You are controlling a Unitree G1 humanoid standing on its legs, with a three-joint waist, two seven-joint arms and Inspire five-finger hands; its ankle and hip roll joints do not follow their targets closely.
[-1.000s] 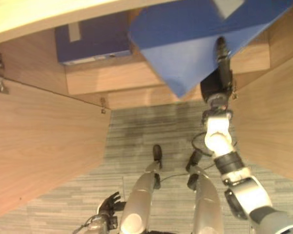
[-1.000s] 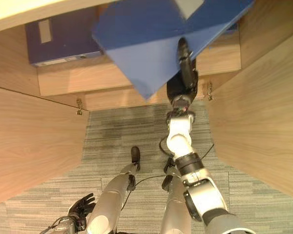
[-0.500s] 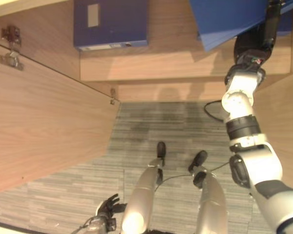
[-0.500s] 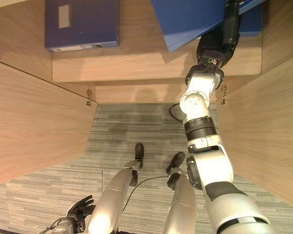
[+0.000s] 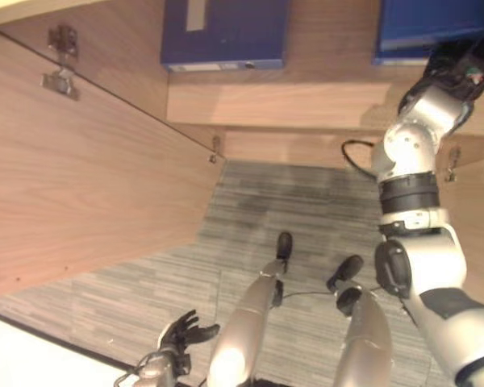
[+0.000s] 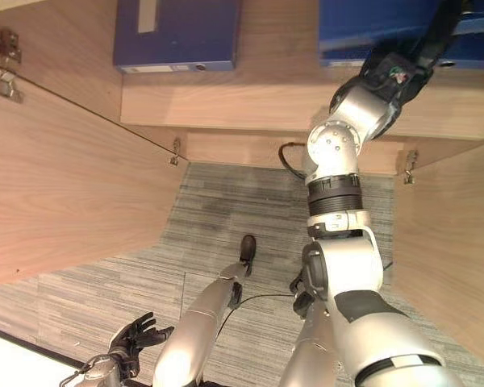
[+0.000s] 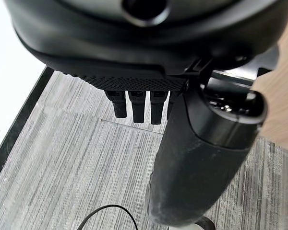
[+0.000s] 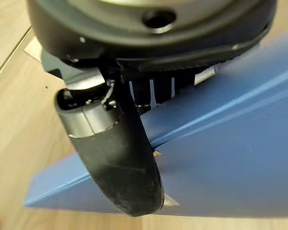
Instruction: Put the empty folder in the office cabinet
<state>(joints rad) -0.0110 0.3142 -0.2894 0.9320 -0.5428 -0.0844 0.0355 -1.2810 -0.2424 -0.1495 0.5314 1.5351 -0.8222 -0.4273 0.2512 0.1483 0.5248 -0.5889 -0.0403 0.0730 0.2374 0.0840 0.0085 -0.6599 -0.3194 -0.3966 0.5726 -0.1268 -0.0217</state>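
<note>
The blue folder (image 6: 371, 24) is in the open office cabinet, over the right end of its wooden shelf (image 5: 290, 105). My right hand (image 6: 444, 32) reaches into the cabinet and is shut on the folder. In the right wrist view the thumb (image 8: 120, 153) presses on the folder's blue cover (image 8: 240, 158) and the fingers lie behind it. My left hand (image 5: 181, 332) hangs low at the left, above the carpet, open with spread fingers (image 7: 134, 103) and holding nothing.
A darker blue folder (image 5: 226, 32) lies on the same shelf further left. The cabinet's left door (image 5: 81, 177) and right door (image 6: 460, 266) stand open on both sides. Grey striped carpet (image 5: 290, 218) covers the floor below.
The view has shifted. My right hand has carried the folder from in front of the cabinet, tilted, up and in over the shelf's right end, where I still hold it tilted.
</note>
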